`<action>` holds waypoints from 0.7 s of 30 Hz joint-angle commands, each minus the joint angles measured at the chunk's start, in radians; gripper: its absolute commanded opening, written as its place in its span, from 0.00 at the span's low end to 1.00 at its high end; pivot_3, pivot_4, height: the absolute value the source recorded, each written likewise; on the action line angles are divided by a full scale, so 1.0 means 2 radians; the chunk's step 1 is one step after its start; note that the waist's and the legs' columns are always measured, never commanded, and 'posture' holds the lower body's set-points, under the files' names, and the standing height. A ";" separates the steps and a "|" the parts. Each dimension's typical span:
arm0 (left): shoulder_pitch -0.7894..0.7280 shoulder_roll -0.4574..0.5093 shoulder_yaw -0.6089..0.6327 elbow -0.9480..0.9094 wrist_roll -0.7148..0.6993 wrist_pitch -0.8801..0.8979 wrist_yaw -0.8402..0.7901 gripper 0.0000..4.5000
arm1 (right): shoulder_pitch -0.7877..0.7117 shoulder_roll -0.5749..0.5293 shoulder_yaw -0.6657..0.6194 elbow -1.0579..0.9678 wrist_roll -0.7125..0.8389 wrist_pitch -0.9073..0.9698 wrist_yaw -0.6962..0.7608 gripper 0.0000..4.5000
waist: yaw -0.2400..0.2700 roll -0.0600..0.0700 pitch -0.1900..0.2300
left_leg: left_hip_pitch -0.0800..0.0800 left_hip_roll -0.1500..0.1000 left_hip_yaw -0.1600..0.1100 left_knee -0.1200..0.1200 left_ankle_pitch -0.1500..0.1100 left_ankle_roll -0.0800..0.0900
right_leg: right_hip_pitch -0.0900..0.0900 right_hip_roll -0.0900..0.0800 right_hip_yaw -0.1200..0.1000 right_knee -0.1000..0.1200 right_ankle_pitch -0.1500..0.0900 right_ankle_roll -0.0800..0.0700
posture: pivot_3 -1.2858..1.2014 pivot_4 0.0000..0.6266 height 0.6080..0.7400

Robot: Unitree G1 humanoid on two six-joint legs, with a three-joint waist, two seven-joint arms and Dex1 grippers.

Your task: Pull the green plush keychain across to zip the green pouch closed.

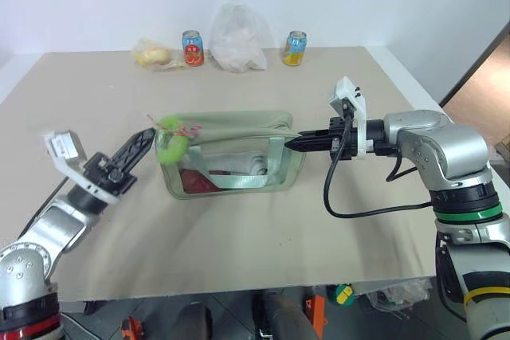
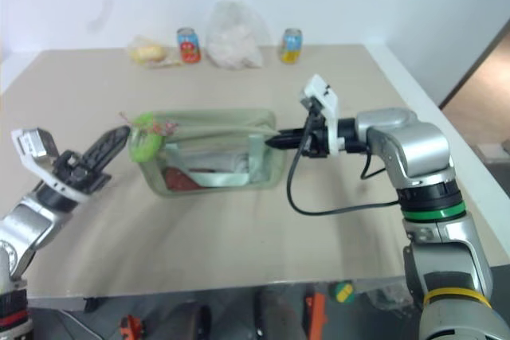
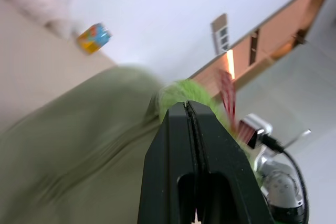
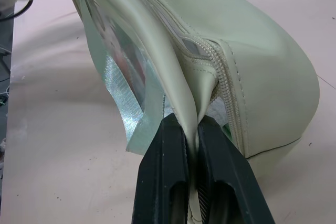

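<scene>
The green pouch (image 1: 239,142) lies at the table's middle with its clear window facing me. Its zipper (image 4: 223,72) runs along the top. The green plush keychain (image 1: 170,146) hangs at the pouch's left end, with a bit of red cord (image 1: 191,127) beside it. My left gripper (image 1: 151,134) reaches in from the left. It is shut, and its fingertips (image 3: 181,109) press into the plush's edge. My right gripper (image 4: 191,129) comes from the right and is shut on the fabric at the pouch's right end, pinching it between both fingers.
Along the table's back edge stand two drink cans (image 1: 192,48) (image 1: 294,48), a white plastic bag (image 1: 236,39) and a yellowish wrapped item (image 1: 151,55). A black cable (image 1: 351,211) loops down from my right wrist onto the table. The table's right edge is close to my right arm.
</scene>
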 commanded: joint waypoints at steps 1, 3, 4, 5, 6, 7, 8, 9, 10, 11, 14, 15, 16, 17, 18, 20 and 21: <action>-0.062 -0.002 -0.012 -0.022 -0.019 -0.015 0.012 0.01 | -0.006 -0.002 -0.004 -0.006 0.002 0.001 -0.002 0.00 | 0.000 0.000 0.000 | 0.000 0.000 0.000 0.000 0.000 0.000 | 0.000 0.000 0.000 0.000 0.000 0.000 | 0.52 0.24 1.00; -0.094 -0.005 -0.021 -0.020 -0.025 -0.018 0.018 0.01 | -0.007 0.000 -0.005 -0.006 0.002 0.001 -0.004 0.00 | 0.000 0.000 0.000 | 0.000 0.000 0.000 0.000 0.000 0.000 | 0.000 0.000 0.000 0.000 0.000 0.000 | 0.52 0.24 1.00; -0.102 -0.005 -0.025 -0.018 -0.024 -0.018 0.018 0.01 | -0.007 0.000 -0.006 -0.007 0.003 0.002 -0.004 0.00 | 0.000 0.000 0.000 | 0.000 0.000 0.000 0.000 0.000 0.000 | 0.000 0.000 0.000 0.000 0.000 0.000 | 0.52 0.24 1.00; -0.107 -0.006 -0.027 -0.017 -0.023 -0.017 0.017 0.01 | -0.006 0.000 -0.006 -0.008 0.003 0.002 -0.005 0.00 | -0.001 0.000 0.000 | 0.000 0.000 0.000 0.000 0.000 0.000 | 0.000 0.000 0.000 0.000 0.000 0.000 | 0.52 0.24 1.00; -0.112 -0.006 -0.029 -0.014 -0.022 -0.016 0.015 0.01 | -0.005 0.000 -0.007 -0.010 0.004 0.003 -0.005 0.00 | -0.002 0.000 0.000 | 0.000 0.000 0.001 0.000 0.000 0.000 | 0.000 0.000 0.001 0.000 0.000 0.000 | 0.52 0.24 1.00; -0.118 -0.005 -0.033 -0.010 -0.019 -0.015 0.011 0.01 | -0.004 -0.001 -0.009 -0.012 0.005 0.004 -0.007 0.00 | -0.002 0.000 0.000 | 0.000 0.000 0.001 0.000 0.000 0.000 | 0.000 0.000 0.001 0.000 0.000 0.000 | 0.52 0.24 1.00; -0.122 -0.004 -0.036 -0.007 -0.015 -0.014 0.009 0.01 | -0.002 -0.001 -0.010 -0.013 0.006 0.004 -0.008 0.00 | -0.002 0.000 0.000 | 0.000 0.000 0.001 0.000 0.000 0.000 | 0.000 0.000 0.001 0.000 0.000 0.000 | 0.52 0.24 1.00; -0.124 -0.003 -0.037 -0.005 -0.011 -0.014 0.007 0.01 | -0.001 -0.001 -0.012 -0.014 0.006 0.005 -0.009 0.00 | -0.002 0.000 0.000 | 0.000 0.000 0.000 0.000 0.000 0.000 | 0.000 0.000 0.001 -0.001 0.000 0.000 | 0.52 0.24 1.00; -0.125 -0.001 -0.037 -0.004 -0.009 -0.014 0.006 0.01 | 0.000 -0.002 -0.012 -0.016 0.007 0.006 -0.011 0.00 | -0.001 0.000 0.000 | 0.000 0.000 0.000 0.000 0.000 0.000 | 0.000 0.000 0.001 -0.001 0.000 0.000 | 0.52 0.24 1.00; -0.124 0.000 -0.036 -0.003 -0.008 -0.014 0.005 0.01 | 0.002 -0.002 -0.013 -0.017 0.008 0.007 -0.012 0.00 | -0.001 0.000 0.000 | 0.000 0.000 0.000 0.000 0.000 0.000 | 0.000 0.000 0.000 -0.001 0.000 0.000 | 0.52 0.24 1.00; -0.115 0.014 -0.017 0.001 -0.008 -0.015 0.003 0.01 | 0.007 -0.004 -0.015 -0.025 0.011 0.010 -0.014 0.00 | -0.001 0.000 0.000 | 0.000 0.000 0.000 0.000 0.000 0.000 | 0.000 0.000 0.000 -0.001 0.000 0.000 | 0.52 0.24 1.00; -0.110 0.021 -0.008 0.002 -0.010 -0.015 0.002 0.01 | 0.009 -0.004 -0.015 -0.027 0.012 0.010 -0.015 0.00 | -0.001 0.000 0.000 | 0.000 0.000 0.000 0.000 0.000 0.000 | 0.000 0.000 0.000 -0.001 0.000 0.000 | 0.52 0.24 1.00; -0.104 0.028 0.003 0.002 -0.014 -0.015 -0.002 0.01 | 0.011 -0.005 -0.016 -0.029 0.013 0.011 -0.015 0.00 | -0.002 0.000 0.000 | 0.000 0.000 0.000 0.000 0.000 0.000 | 0.000 0.000 0.001 0.000 0.000 0.000 | 0.52 0.24 1.00; -0.099 0.035 0.012 0.004 -0.014 -0.016 -0.007 0.06 | 0.011 -0.005 -0.016 -0.030 0.014 0.011 -0.015 0.00 | -0.002 0.000 0.000 | 0.000 0.000 0.000 0.000 0.000 0.000 | 0.000 0.000 0.001 0.000 0.000 0.000 | 0.52 0.24 1.00; -0.094 0.041 0.019 0.006 -0.014 -0.016 -0.011 0.13 | 0.012 -0.005 -0.016 -0.030 0.014 0.011 -0.016 0.00 | -0.002 0.000 0.000 | 0.000 0.000 0.000 0.000 0.000 0.000 | 0.000 0.000 0.001 0.000 0.000 0.000 | 0.52 0.24 1.00; -0.079 0.053 0.028 0.004 -0.014 -0.010 -0.022 0.27 | 0.012 -0.005 -0.016 -0.030 0.014 0.011 -0.016 0.00 | -0.001 0.000 0.000 | 0.000 0.000 0.000 0.000 0.000 0.000 | 0.000 0.000 0.000 0.000 0.000 0.000 | 0.52 0.24 1.00; -0.067 0.060 0.029 -0.003 -0.003 -0.007 -0.022 0.34 | 0.011 -0.005 -0.015 -0.028 0.014 0.011 -0.016 0.00 | -0.001 0.000 0.000 | 0.000 0.000 0.000 0.000 0.000 0.000 | 0.000 0.000 0.000 0.000 0.000 0.000 | 0.52 0.24 1.00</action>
